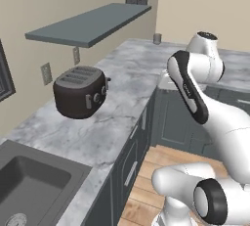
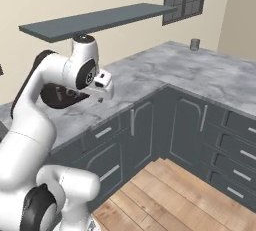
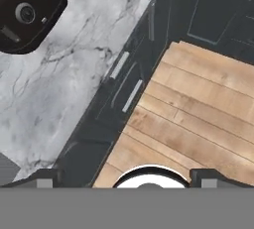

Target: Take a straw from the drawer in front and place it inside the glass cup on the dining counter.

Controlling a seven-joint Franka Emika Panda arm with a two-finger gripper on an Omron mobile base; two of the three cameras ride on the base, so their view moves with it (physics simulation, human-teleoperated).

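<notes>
My gripper (image 2: 101,97) hangs open above the counter's front edge, beside the toaster, and points down. In the hand view its two fingertips (image 3: 44,177) stand wide apart with nothing between them. Below it the dark grey drawer (image 2: 102,132) under the counter is shut, its silver handle (image 3: 119,64) showing from above. The straw is hidden. The small grey glass cup (image 1: 157,38) (image 2: 195,44) stands upright far off on the marble dining counter (image 2: 210,70), well away from the gripper.
A dark toaster (image 1: 78,92) (image 3: 25,10) sits on the marble top close to the hand. A sink (image 1: 29,181) lies at the near left. A grey wall shelf (image 2: 95,21) hangs above the counter. Wooden floor (image 3: 198,114) lies in front of the cabinets.
</notes>
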